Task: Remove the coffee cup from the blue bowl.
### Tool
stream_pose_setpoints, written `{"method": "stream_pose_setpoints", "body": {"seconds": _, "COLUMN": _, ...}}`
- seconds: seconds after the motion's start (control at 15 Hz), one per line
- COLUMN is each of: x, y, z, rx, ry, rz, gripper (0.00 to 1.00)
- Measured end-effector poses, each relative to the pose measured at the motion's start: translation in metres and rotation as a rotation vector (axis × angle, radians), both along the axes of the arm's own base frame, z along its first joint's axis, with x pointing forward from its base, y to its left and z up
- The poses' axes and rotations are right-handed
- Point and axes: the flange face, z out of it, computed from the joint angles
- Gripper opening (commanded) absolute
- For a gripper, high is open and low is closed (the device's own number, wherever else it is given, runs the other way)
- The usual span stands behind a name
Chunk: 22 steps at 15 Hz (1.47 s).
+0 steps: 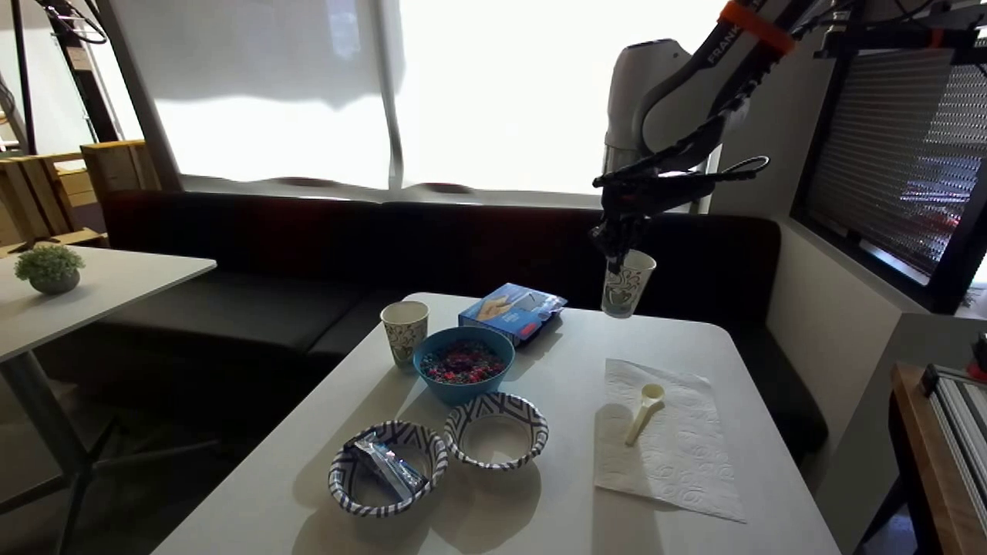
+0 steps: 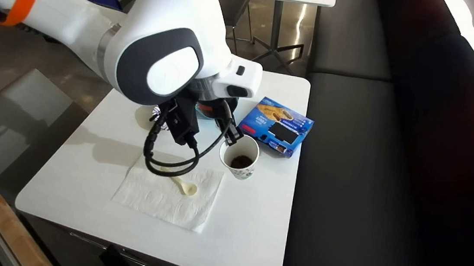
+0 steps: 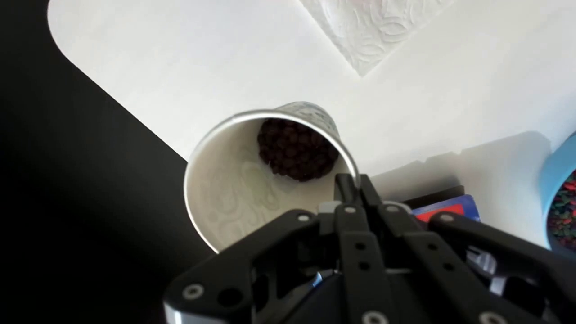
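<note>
A patterned off-white paper cup [image 1: 626, 284] hangs tilted from my gripper [image 1: 614, 264] above the back right part of the table. It also shows in an exterior view [image 2: 240, 148] and in the wrist view [image 3: 238, 180], with dark brown beads at its bottom. My gripper [image 3: 351, 180] is shut on the cup's rim, one finger inside and one outside. The blue bowl [image 1: 453, 391] stands apart from this cup and holds red and dark bits. Its edge shows in the wrist view [image 3: 551, 173]. A second, similar cup [image 1: 405, 331] stands beside the bowl.
A blue box [image 1: 513, 310] lies behind the bowl. Two fluted paper dishes stand in front, one [image 1: 532, 439] touching the other [image 1: 339, 470], which holds a light-blue packet [image 1: 392, 469]. A spoon [image 1: 644, 412] lies on a paper towel [image 1: 686, 455]. A dark bench [image 2: 345, 182] borders the table.
</note>
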Motion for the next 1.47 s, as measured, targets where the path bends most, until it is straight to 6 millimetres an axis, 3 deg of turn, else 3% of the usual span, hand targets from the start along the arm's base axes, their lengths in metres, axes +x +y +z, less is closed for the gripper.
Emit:
{"method": "stream_pose_setpoints", "body": {"seconds": 0.73, "x": 0.004, "y": -0.066, "z": -0.050, "rx": 0.055, "ry": 0.018, "rz": 0.020, "gripper": 0.01}}
{"method": "stream_pose_setpoints", "body": {"seconds": 1.13, "x": 0.001, "y": -0.086, "z": -0.071, "rx": 0.061, "ry": 0.063, "rz": 0.013, "gripper": 0.01}}
{"method": "stream_pose_setpoints", "body": {"seconds": 1.27, "x": 0.001, "y": -0.089, "z": -0.076, "rx": 0.063, "ry": 0.072, "rz": 0.014, "gripper": 0.29}}
{"method": "stream_pose_setpoints", "body": {"seconds": 1.47, "x": 0.002, "y": -0.090, "z": -0.080, "rx": 0.064, "ry": 0.079, "rz": 0.018, "gripper": 0.51}}
